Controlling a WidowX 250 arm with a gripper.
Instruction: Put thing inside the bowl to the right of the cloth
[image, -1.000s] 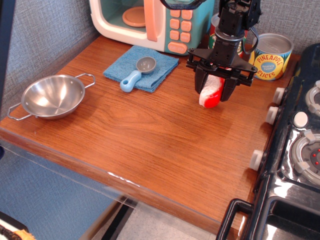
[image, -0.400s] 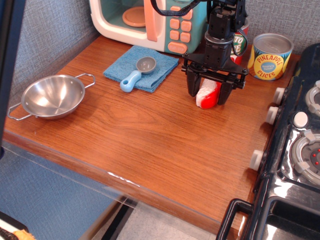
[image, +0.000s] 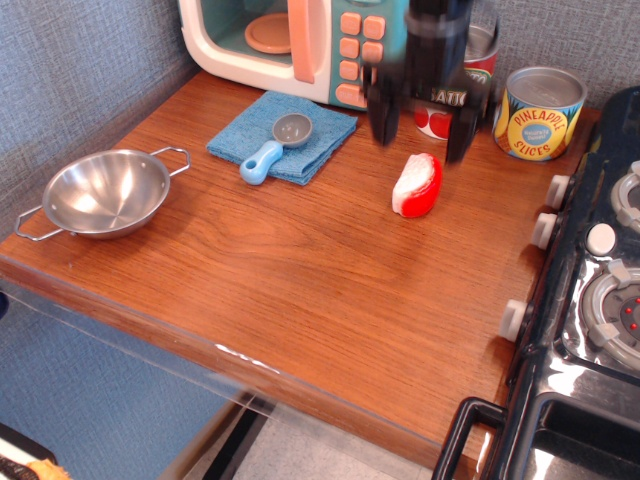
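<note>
The near edge of the table (image: 300, 300) is warm brown wood grain with a faint sheen, and below it lies blue flooring behind a clear panel. At the right, a black toy stove (image: 590, 300) with white knobs butts against the table's side. On the left near corner sits the bowl (image: 105, 193), shallow polished steel with two thin wire loop handles, nothing inside it.

Farther back, right of centre, the wedge (image: 417, 185) lies on the bare wood, its red rounded skin toward the viewer and its white face turned up and left. It sits to the right of the cloth (image: 283, 135), well apart from the bowl. The cloth is a square of blue terry, and a grey scoop (image: 276, 146) with a light blue handle rests on it.

Above and just behind the wedge hangs the hand (image: 418, 125), black and blurred, its two fingers (image: 381, 118) spread wide with the wedge below the gap; it grips nothing and touches nothing.

At the back stand a pastel toy microwave (image: 300, 45), a red-labelled can (image: 445, 110) partly hidden behind the hand, and a yellow pineapple can (image: 541, 112), against a grey textured wall (image: 80, 70).
</note>
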